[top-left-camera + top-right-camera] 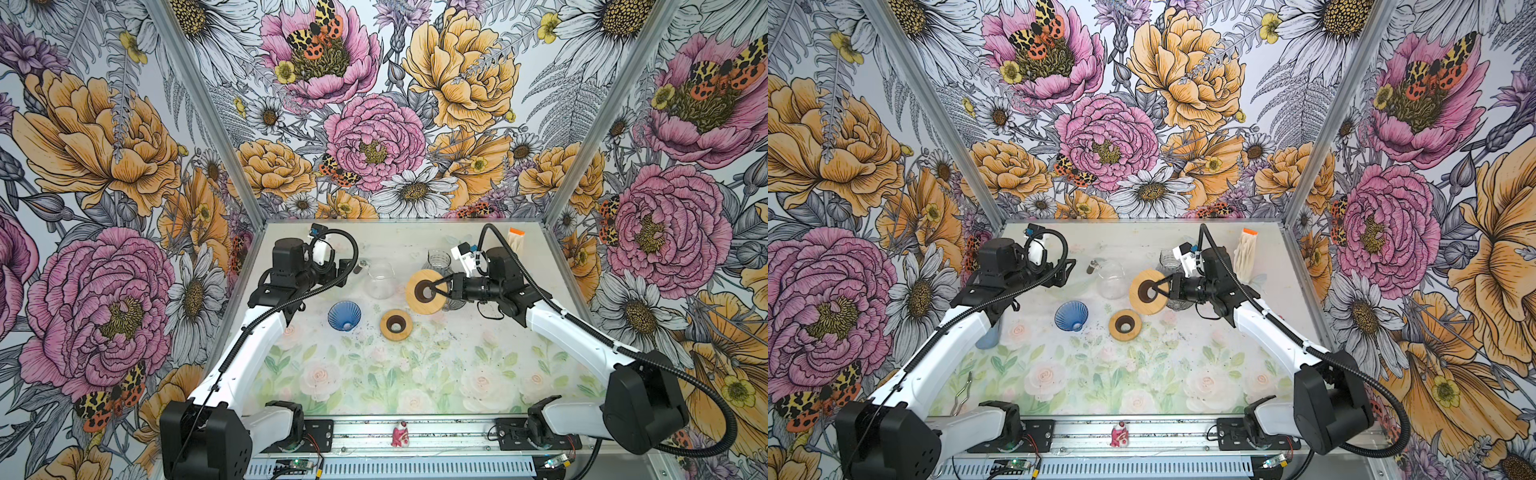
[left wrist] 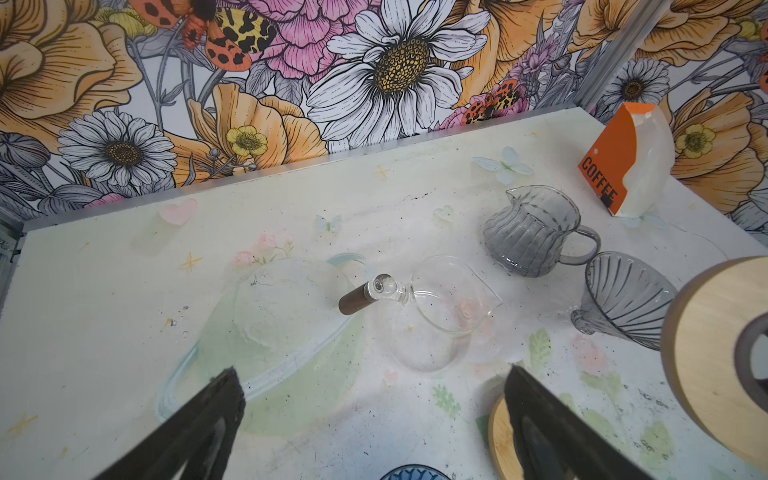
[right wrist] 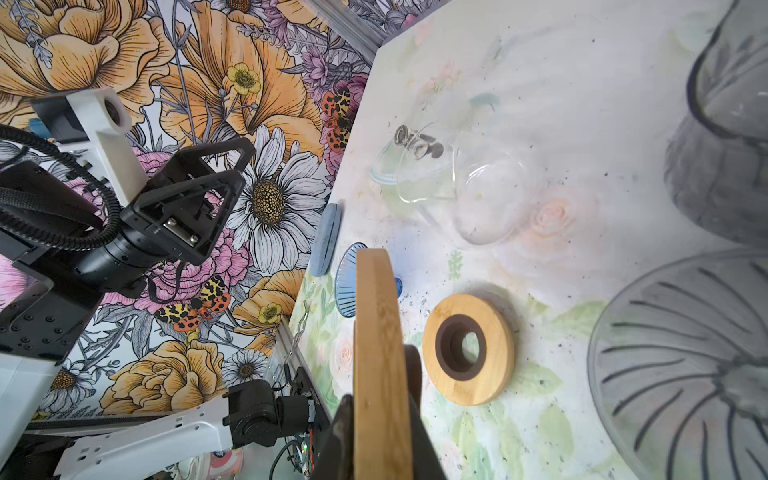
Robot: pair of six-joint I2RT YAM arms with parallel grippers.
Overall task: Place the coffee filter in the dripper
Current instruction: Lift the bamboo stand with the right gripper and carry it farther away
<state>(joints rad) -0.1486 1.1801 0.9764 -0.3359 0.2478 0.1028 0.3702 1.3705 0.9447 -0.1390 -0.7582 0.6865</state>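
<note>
Nearest the lens: small red figurine (image 1: 400, 433) on the metal rail along the near edge of the worktop (image 1: 415, 374), between the two arm bases.

Grip check. On the right gripper (image 1: 438, 289) the jaws are pinched on the larger wooden ring (image 1: 426, 291), which is held on edge clear of the worktop. The right wrist view gives this ring edge-on, with a finger (image 3: 415, 399) against each face. Both top views give its broad face and dark centre hole. On the left gripper (image 2: 374, 415) the jaws are spread wide, and it hovers over bare mat toward the left edge.

Task item: coffee filter pack (image 2: 602, 166), a white stack in an orange sleeve, stands at the far right corner, well apart from both grippers. Only the left wrist view shows the sleeve lettering, "COFFEE".

In a top view, a bent wire piece (image 1: 963, 392) lies by the left edge and a pale blue object (image 1: 987, 336) shows under the left arm. The right wrist view catches both too.

Containers:
- The clear glass carafe (image 1: 380, 280) sits toward the far edge, and the mat print shows straight through it.
- The grey glass pitcher (image 2: 532, 232) stands upright, near the carafe.
- The grey dripper (image 2: 627, 303) lies on its side just beside the pitcher. In both top views it is mostly hidden behind the right gripper.
- The blue dripper (image 1: 344, 316) sits mid-worktop, and its ribbed inside shows down to the bottom.
- The smaller wooden ring (image 1: 397, 325) lies flat near the blue dripper.
</note>
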